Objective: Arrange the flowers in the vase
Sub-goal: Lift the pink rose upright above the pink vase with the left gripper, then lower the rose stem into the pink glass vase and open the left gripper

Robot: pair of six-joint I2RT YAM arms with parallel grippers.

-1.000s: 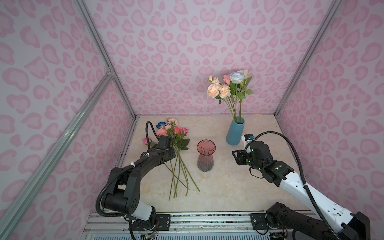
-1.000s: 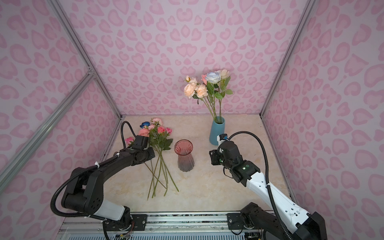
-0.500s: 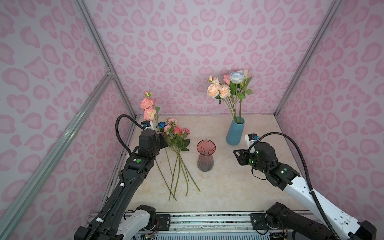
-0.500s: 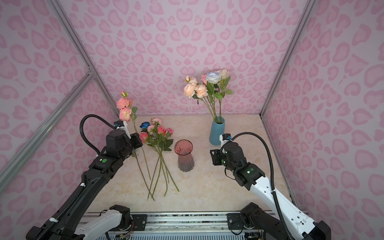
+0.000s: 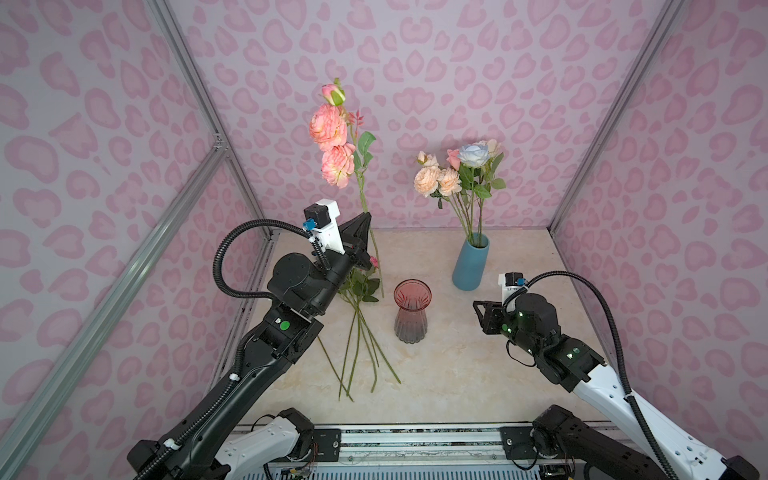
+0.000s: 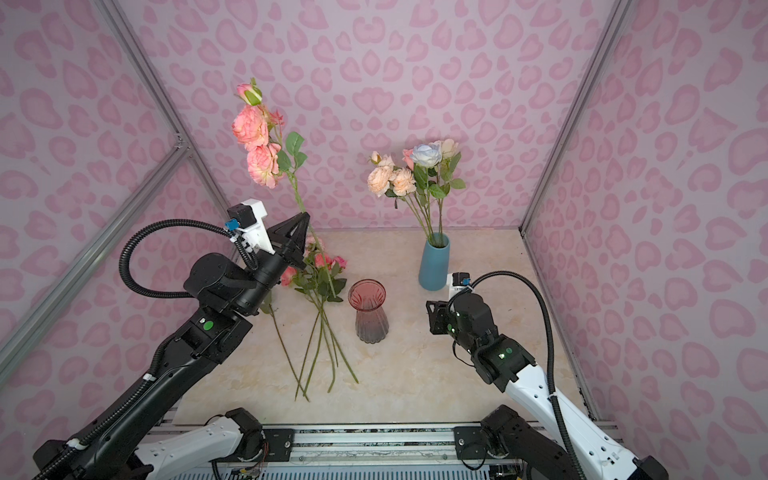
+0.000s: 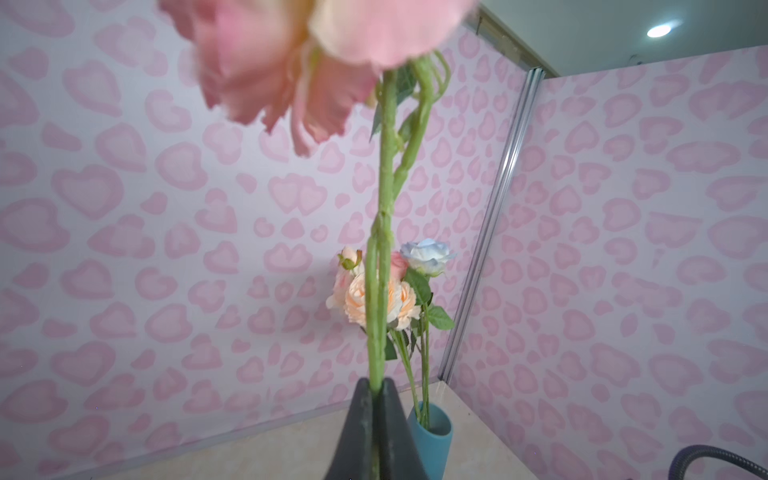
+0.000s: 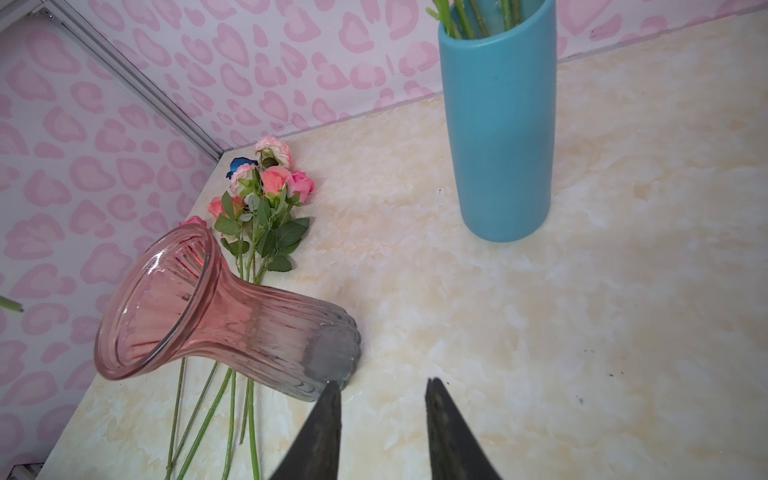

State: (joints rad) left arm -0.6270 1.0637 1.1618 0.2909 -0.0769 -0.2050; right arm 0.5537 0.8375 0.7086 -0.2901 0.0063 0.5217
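We have raised the pink spray (image 5: 331,126) higher.
Our left gripper (image 5: 366,216) pinches its stem; right gripper (image 8: 383,386) hangs part-open, empty.

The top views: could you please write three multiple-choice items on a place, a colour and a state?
1. Where does the pink glass vase stand? A. between the loose flowers and the blue vase; B. behind the blue vase; C. at the table's front edge.
2. What colour is the vase already holding flowers? A. pink; B. blue; C. white.
3. How do the jaws of the left arm stand? A. open, empty; B. shut on the stem of the raised pink flower; C. open around the pink vase.
Answers: A, it stands between them; B, stems rise from the blue one; B, the wrist view shows them pinching the stem.
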